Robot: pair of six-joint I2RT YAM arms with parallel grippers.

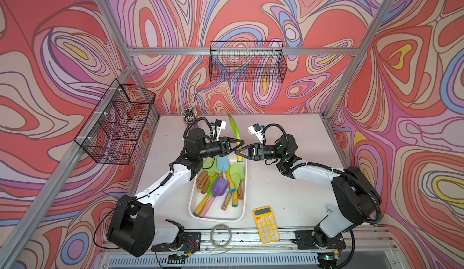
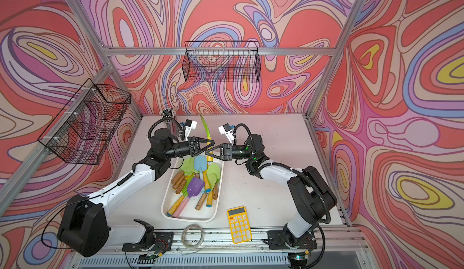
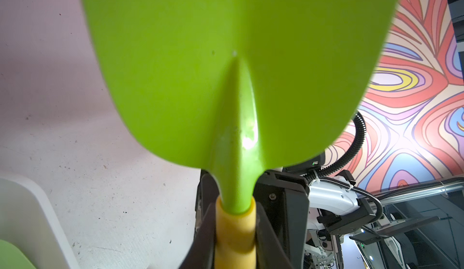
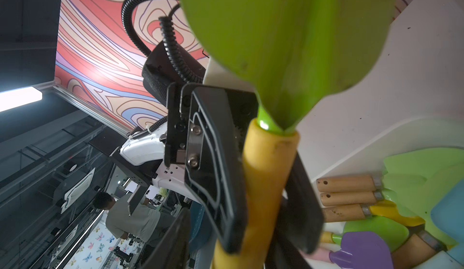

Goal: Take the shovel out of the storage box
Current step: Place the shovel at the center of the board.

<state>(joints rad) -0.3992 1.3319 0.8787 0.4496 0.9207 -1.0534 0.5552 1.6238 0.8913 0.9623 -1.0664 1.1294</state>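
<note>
A shovel (image 1: 233, 127) with a green blade and a yellow handle stands upright over the far end of the white storage box (image 1: 216, 218). My left gripper (image 1: 239, 145) is shut on the top of its handle, which shows plainly in the left wrist view (image 3: 236, 225). My right gripper (image 1: 240, 154) reaches in from the opposite side, lower on the same handle. Its jaws straddle the handle, and in the right wrist view (image 4: 233, 255) a gap shows beside one finger. Both top views show the shovel (image 2: 204, 125) lifted clear of the box (image 2: 188, 218).
Several other toy shovels (image 1: 221, 179) lie piled in the box. A yellow calculator (image 1: 266, 225) and a coil of wire (image 1: 221, 235) lie near the front edge. A pen cup (image 1: 188, 115) stands at the back. Black wire baskets (image 1: 247, 61) (image 1: 115, 124) hang on the walls.
</note>
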